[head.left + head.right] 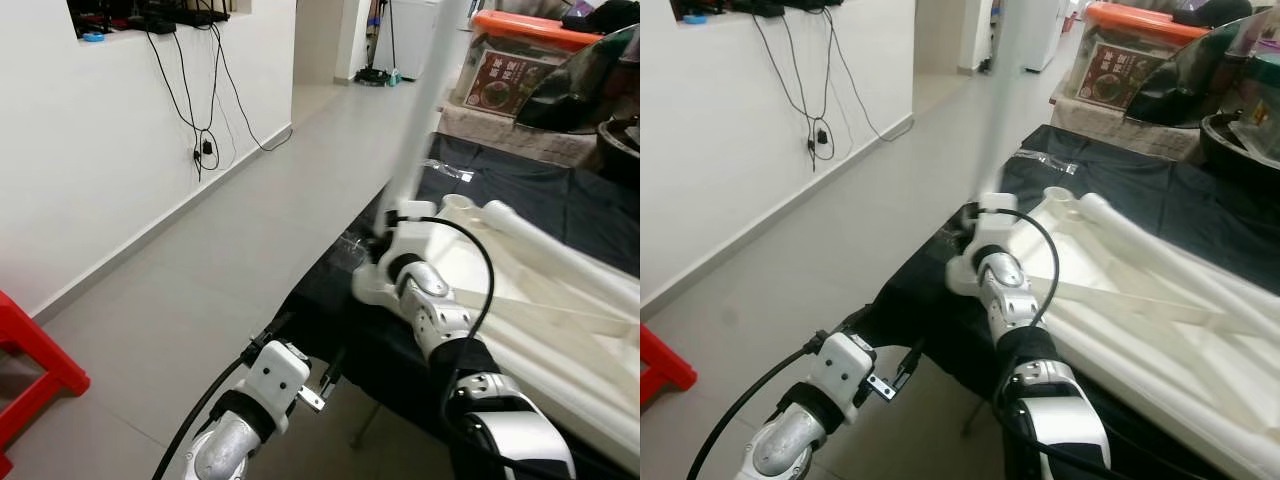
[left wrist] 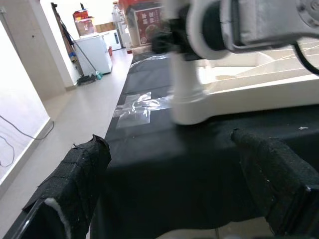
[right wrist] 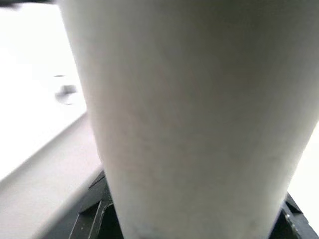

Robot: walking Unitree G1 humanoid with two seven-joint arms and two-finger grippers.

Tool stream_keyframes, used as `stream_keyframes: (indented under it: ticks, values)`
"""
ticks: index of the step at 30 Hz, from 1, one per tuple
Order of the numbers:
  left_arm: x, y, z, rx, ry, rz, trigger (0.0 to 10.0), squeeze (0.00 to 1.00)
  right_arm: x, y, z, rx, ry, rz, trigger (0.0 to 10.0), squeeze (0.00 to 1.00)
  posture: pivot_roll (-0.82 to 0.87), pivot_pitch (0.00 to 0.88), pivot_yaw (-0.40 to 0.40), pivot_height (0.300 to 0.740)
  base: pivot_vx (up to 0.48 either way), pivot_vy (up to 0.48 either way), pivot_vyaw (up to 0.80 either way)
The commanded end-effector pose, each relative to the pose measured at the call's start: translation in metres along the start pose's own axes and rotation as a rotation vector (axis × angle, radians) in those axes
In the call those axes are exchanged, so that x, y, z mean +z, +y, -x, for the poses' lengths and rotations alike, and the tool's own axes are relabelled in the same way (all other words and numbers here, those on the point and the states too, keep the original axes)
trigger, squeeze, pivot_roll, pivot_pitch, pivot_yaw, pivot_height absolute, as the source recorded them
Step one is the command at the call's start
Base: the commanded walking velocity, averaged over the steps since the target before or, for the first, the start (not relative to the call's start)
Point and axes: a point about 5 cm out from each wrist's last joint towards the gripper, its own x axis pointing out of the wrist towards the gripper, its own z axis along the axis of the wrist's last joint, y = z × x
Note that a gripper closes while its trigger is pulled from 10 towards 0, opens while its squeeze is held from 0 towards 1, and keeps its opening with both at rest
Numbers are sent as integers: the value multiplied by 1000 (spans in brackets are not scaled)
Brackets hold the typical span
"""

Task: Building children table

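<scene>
A white children's table top (image 1: 540, 320) lies upside down on a black-covered table (image 1: 520, 190). At its near left corner a white table leg (image 1: 420, 110) is held upright at the corner socket (image 2: 187, 107), blurred higher up. My right gripper (image 1: 388, 228) is shut on the leg just above that corner; in the right wrist view the leg (image 3: 194, 109) sits between its black fingers (image 3: 94, 209). More white legs (image 1: 560, 250) lie across the top. My left gripper (image 1: 300, 352) is open, low at the black table's front edge, short of the corner, its fingers (image 2: 75, 189) wide apart.
A red stool (image 1: 30, 370) stands on the floor at the left by the white wall, where cables (image 1: 205, 150) hang. An orange-lidded storage box (image 1: 510, 60) sits behind the table. Clear plastic wrap (image 2: 137, 107) lies on the black cloth. Open grey floor runs to the far doorway.
</scene>
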Motion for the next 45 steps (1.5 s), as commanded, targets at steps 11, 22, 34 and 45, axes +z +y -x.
stream_keyframes:
  ticks: [11, 22, 34, 45]
  values:
    - [-2, -3, 0, -14, 6, -1, 10000, 0, -18, 24, 20, -211, 60, -140, 10000, 0, 84, 48, -92, 740, 0, 0, 0]
    - [-1, -3, 0, -14, 5, 1, 10000, 0, 0, 26, 8, 4, -40, -101, 10000, 0, 78, 49, -90, 740, 0, 0, 0]
    - [1, -3, -1, -14, -1, 1, 10000, 0, 7, 46, 13, 918, 82, -53, 10000, 0, 82, 54, -91, 740, 0, 0, 0]
    - [1, -4, 0, -13, 0, 3, 10000, 0, 5, 78, 36, 1409, 151, 25, 3765, 0, 96, 51, -103, 740, 0, 0, 0]
